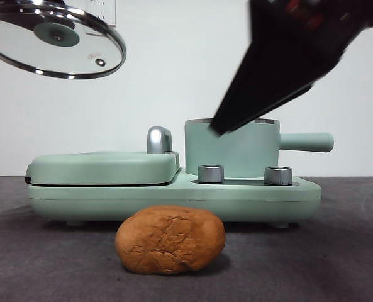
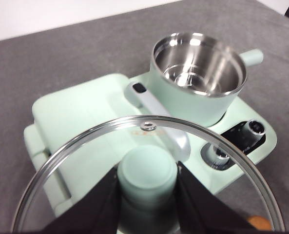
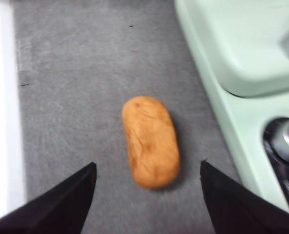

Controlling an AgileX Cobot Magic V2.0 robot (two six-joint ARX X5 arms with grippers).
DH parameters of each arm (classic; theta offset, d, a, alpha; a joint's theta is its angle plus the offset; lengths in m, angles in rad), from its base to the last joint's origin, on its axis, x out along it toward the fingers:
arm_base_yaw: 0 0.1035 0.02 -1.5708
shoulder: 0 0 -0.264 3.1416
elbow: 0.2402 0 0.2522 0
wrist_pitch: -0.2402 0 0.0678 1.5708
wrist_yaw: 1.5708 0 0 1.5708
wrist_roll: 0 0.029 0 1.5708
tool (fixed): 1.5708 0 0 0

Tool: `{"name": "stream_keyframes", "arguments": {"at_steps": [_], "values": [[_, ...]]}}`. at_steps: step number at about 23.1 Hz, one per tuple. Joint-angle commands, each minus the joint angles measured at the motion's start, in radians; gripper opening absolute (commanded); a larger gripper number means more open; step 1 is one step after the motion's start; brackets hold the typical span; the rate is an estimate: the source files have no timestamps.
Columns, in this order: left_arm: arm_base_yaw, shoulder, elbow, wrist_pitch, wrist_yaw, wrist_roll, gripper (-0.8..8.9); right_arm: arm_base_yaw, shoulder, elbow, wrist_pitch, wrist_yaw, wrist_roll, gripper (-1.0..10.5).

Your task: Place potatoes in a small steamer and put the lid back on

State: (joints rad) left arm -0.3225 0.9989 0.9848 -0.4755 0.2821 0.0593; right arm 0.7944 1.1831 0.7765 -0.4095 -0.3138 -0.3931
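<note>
The potato [image 1: 170, 240] is an orange-brown cracked lump lying on the grey table in front of the cooker; it also shows in the right wrist view [image 3: 150, 141]. The small steamer [image 1: 231, 148] stands uncovered on the cooker's right side, its steel inside bare in the left wrist view [image 2: 198, 66]. My left gripper [image 2: 146, 195] is shut on the knob of the glass lid [image 2: 149, 127] and holds it high at the upper left [image 1: 54, 39]. My right gripper [image 3: 146, 192] is open above the potato, apart from it; it is the dark shape at the upper right [image 1: 287, 63].
The mint-green cooker base [image 1: 173, 195] carries a flat hinged grill plate [image 1: 104, 167] with a chrome handle [image 1: 159, 139] on its left and two metal dials [image 1: 211, 173] in front. The steamer's side handle [image 1: 306, 142] points right.
</note>
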Motion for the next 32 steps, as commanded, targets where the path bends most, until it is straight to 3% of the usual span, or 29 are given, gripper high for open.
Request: {"name": "stream_keyframes", "arguments": {"at_steps": [1, 17, 21, 26, 29, 32], "values": [[-0.001, -0.007, 0.018, 0.021, 0.001, 0.013, 0.16, 0.023, 0.067, 0.017, 0.043, 0.0, -0.008, 3.7], [0.003, -0.007, 0.018, 0.027, 0.001, 0.045, 0.16, 0.027, 0.345, 0.017, 0.2, 0.0, 0.031, 3.8], [0.003, -0.007, 0.018, 0.026, 0.001, 0.045, 0.16, 0.027, 0.365, 0.018, 0.194, -0.002, 0.12, 2.2], [0.003, -0.008, 0.018, 0.026, 0.001, 0.045, 0.16, 0.023, 0.296, 0.068, 0.099, 0.0, 0.235, 2.2], [0.003, -0.008, 0.018, 0.026, 0.001, 0.045, 0.16, 0.007, 0.237, 0.155, -0.06, 0.014, 0.337, 2.2], [0.003, -0.008, 0.018, 0.027, 0.001, 0.045, 0.16, -0.02, 0.217, 0.315, -0.306, 0.097, 0.437, 2.2]]}}
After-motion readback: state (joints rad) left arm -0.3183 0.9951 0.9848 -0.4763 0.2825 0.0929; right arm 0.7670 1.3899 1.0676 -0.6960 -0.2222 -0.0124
